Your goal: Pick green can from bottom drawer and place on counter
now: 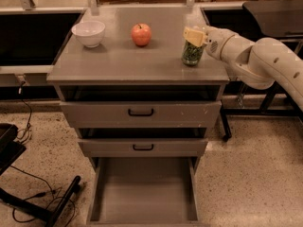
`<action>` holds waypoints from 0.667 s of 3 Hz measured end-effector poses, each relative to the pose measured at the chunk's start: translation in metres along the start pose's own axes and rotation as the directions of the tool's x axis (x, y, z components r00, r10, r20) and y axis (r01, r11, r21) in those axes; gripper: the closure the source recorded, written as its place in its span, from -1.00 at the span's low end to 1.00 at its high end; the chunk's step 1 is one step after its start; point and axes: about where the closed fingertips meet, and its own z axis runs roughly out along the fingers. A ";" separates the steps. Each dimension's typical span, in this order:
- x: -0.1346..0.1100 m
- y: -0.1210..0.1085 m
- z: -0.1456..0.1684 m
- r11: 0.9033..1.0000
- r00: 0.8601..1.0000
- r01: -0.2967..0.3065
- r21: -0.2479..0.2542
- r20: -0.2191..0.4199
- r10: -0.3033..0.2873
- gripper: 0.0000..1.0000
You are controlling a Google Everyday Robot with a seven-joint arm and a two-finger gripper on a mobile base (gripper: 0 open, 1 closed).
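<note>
The green can (191, 54) stands upright on the counter (137, 60), near its right edge. My gripper (195, 38) reaches in from the right on a thick white arm and sits at the can's top, touching or very close to it. The bottom drawer (142, 193) is pulled out at the foot of the cabinet, and its grey floor is bare.
A red-orange apple (141, 34) and a white bowl (88, 33) sit on the counter to the left of the can. The two upper drawers (140, 112) with black handles are nearly closed. Black cables and a stand (42, 207) lie on the floor at the left.
</note>
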 end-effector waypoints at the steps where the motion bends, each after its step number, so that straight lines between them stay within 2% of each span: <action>1: 0.000 0.000 0.000 1.000 1.000 0.000 0.000 0.000 0.000 -0.78; 2: 0.000 0.000 0.000 1.000 1.000 0.000 0.000 0.000 0.000 -1.00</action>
